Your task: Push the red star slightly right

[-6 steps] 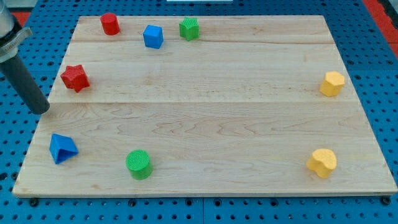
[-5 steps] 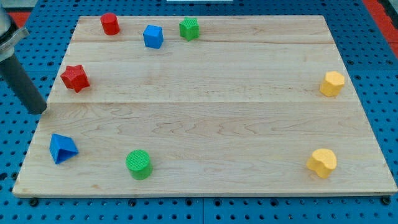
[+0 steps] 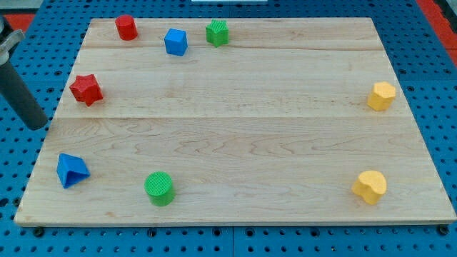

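The rod's tip [image 3: 37,126] sits at the far left edge of the table [image 3: 235,143], to the view's left of and a little below the red star [image 3: 86,89], with a clear gap between them. That placement suits the job, judging by the task: a push to the right has to start from the star's left side, so the tip probably needs to rise toward the view's top until level with the star before sliding rightward into it. The end effector is a plain rod with nothing to open or close, and it holds nothing; it touches no block. The red star lies near the table's left edge, in the upper half of the view, resting flat on the wood. It is a bright, stubby, multi-pointed piece with short blunt arms, which may make it turn if struck off-centre. A blue triangular block [image 3: 71,170] lies below the tip near the view's bottom left, and a red cylinder [image 3: 126,27] sits toward the top left, both well apart from the star's path to the right.
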Available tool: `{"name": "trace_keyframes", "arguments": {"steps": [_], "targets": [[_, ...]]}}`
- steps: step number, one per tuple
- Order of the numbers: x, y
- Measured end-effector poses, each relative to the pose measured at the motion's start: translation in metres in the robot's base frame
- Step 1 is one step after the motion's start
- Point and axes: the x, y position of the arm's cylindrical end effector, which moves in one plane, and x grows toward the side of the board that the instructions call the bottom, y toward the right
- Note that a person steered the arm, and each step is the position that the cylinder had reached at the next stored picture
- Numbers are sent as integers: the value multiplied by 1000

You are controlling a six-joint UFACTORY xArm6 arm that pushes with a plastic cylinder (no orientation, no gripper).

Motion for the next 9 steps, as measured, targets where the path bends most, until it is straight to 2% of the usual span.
{"name": "trace_keyframes", "arguments": {"steps": [9], "targets": [[-4,0]]}}
